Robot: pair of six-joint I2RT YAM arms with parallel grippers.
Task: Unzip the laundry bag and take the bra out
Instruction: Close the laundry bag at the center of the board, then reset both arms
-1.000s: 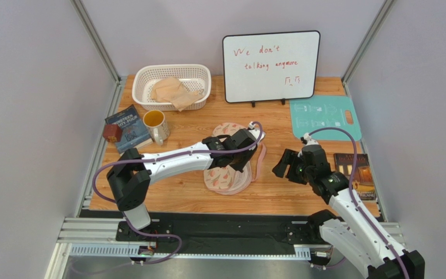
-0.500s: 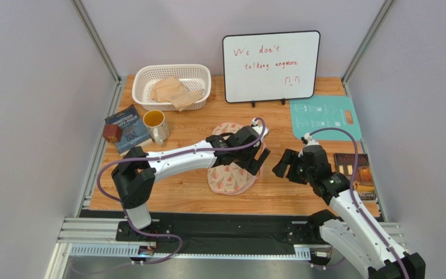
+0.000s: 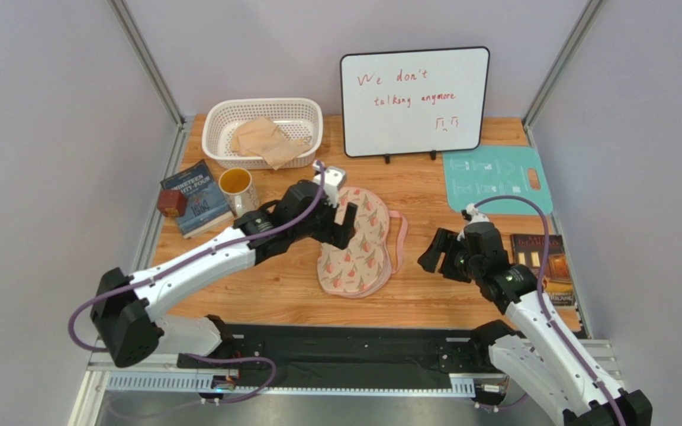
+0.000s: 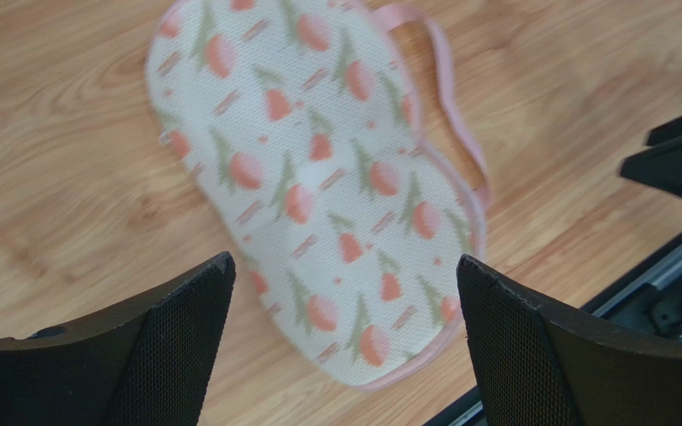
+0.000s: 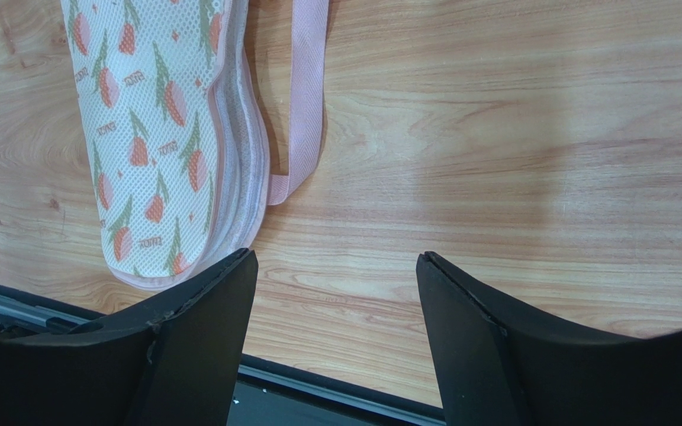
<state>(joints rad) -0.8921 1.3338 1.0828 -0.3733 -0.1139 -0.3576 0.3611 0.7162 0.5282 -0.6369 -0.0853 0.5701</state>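
Observation:
The laundry bag (image 3: pixel 361 247) lies flat on the wooden table, cream with pink and green print, its pink strap (image 3: pixel 401 232) looped out on the right. My left gripper (image 3: pixel 343 227) hovers open over the bag's left edge, with the bag (image 4: pixel 318 177) below its empty fingers (image 4: pixel 176 346); the gripper's own gap (image 4: pixel 345 260) is wide. My right gripper (image 3: pixel 434 254) stands open to the right of the bag, over bare wood (image 5: pixel 336 256), with the bag (image 5: pixel 153 133) and strap (image 5: pixel 304 98) at its left. The beige bra (image 3: pixel 264 140) lies in the white basket (image 3: pixel 220 115).
A whiteboard (image 3: pixel 414 100) stands at the back. A teal mat (image 3: pixel 496 177) and a dark book (image 3: pixel 542 259) lie at the right. A yellow-lined mug (image 3: pixel 238 191), a blue book (image 3: pixel 195 197) and a small brown cube (image 3: pixel 172 202) sit at the left.
My left gripper opened, let go of the bag and drew back to the left. The bag now lies flat with its strap showing. The right arm has stayed still.

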